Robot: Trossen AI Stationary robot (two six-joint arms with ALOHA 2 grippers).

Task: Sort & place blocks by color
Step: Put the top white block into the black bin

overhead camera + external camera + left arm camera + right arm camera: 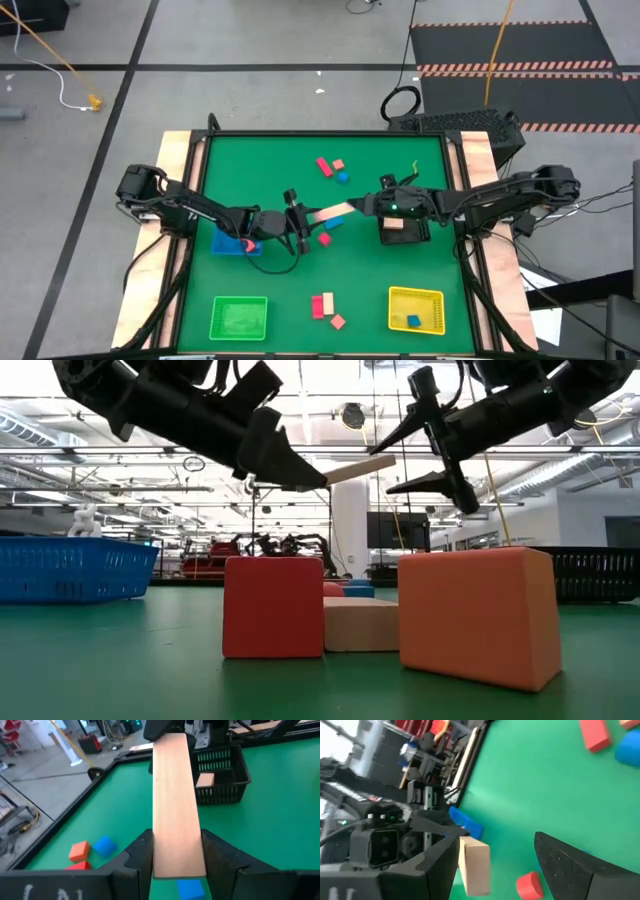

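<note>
We see a long tan bar (334,212) held above the middle of the bench (270,160), between the two arms. Its long axis runs across the bench from the left arm toward the right arm, tipped a little toward the far edge at the right end. In the low view the bar (360,468) hangs well above the surface, rising slightly from one gripper toward the other.

The left gripper (175,865) is clamped on the near end of the bar (175,805), one finger on each long side. The right gripper (497,855) stands with its fingers apart around the bar's other end (474,867); we cannot tell whether they touch it.

Under the bar, on the bench, lie a blue block (333,223) and a red block (325,239). Toward the far edge sit a red bar (324,166), a salmon block (339,164) and a small blue block (343,177), close together. Near the front edge, between the green tray (239,318) and the yellow tray (416,309), lie a red bar (317,306), a tan piece (328,301) just beside it and a salmon cube (338,322).

The yellow tray holds a blue block (414,321). A black basket (405,231) under the right arm holds a tan block (394,224). A blue tray (237,243) lies under the left arm with a red piece (247,243) in it.
</note>
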